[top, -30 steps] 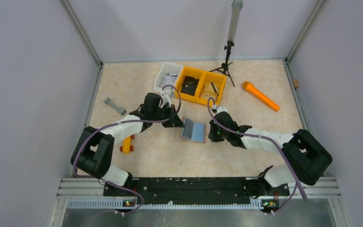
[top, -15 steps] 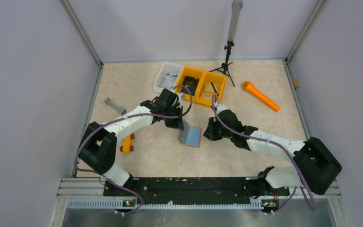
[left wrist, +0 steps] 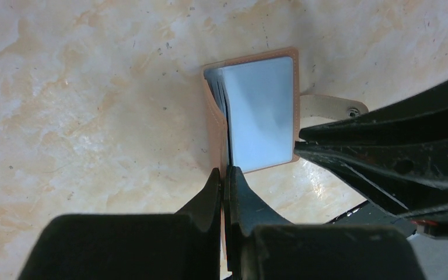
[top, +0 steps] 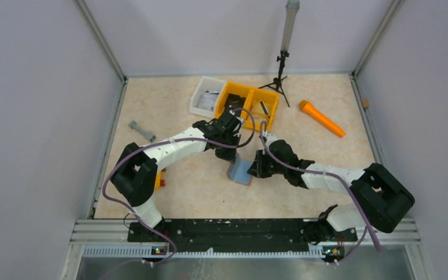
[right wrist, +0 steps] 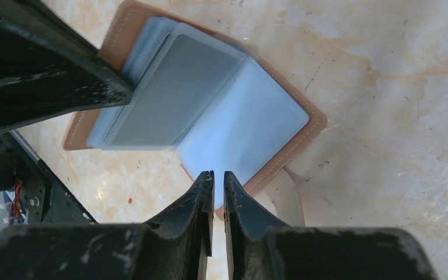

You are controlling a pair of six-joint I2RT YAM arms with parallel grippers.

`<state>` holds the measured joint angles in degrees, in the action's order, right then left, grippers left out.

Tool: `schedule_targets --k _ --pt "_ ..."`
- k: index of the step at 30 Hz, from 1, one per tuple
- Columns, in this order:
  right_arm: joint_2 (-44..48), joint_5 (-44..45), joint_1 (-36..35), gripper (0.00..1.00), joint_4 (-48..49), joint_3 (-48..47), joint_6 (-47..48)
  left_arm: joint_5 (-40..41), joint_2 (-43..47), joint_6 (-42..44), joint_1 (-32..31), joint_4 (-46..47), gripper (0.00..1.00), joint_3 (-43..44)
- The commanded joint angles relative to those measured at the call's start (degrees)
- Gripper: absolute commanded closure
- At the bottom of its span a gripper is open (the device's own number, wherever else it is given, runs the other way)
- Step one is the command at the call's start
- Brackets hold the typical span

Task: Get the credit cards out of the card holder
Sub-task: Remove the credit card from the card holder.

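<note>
In front of the yellow bin's (top: 252,99) left half, the left gripper (left wrist: 226,174) is pressed together on one raised flap of the card holder (left wrist: 262,111). The holder lies opened on the table (top: 186,195) just in front of that bin, a greyish card (right wrist: 175,87) showing in its pale blue inside. In front of the bin's right half, the right gripper (right wrist: 214,178) sits at the holder's other edge with a thin slit between its fingers; whether it nips that edge I cannot tell.
</note>
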<state>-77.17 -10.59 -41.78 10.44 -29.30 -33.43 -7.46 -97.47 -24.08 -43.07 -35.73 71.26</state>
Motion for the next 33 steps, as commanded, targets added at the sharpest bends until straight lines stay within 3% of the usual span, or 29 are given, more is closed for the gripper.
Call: schedule_targets --k 1,8,24,28,33 --pt "-3.0 -1.5 1.5 0.87 5.5 1.2 -1.5 4.0 0.1 -0.2 -1.1 -4.1 1.00 2.9" --pt "-9.1 -1.9 2.4 0.90 9.7 2.6 -3.4 4.5 2.0 -0.2 -2.4 -5.5 1.00 3.8" --pt "-13.7 -7.5 4.2 0.92 18.1 4.8 -6.7 1.9 3.9 -0.5 -3.3 -5.0 1.00 4.3" --pt "-11.5 -7.3 4.6 0.92 16.5 5.0 -6.2 3.1 4.2 -1.0 -2.4 -3.1 1.00 1.0" --pt "-6.0 -5.6 5.8 0.88 10.8 5.1 -4.2 -4.9 7.9 -2.2 2.3 5.9 1.00 -7.4"
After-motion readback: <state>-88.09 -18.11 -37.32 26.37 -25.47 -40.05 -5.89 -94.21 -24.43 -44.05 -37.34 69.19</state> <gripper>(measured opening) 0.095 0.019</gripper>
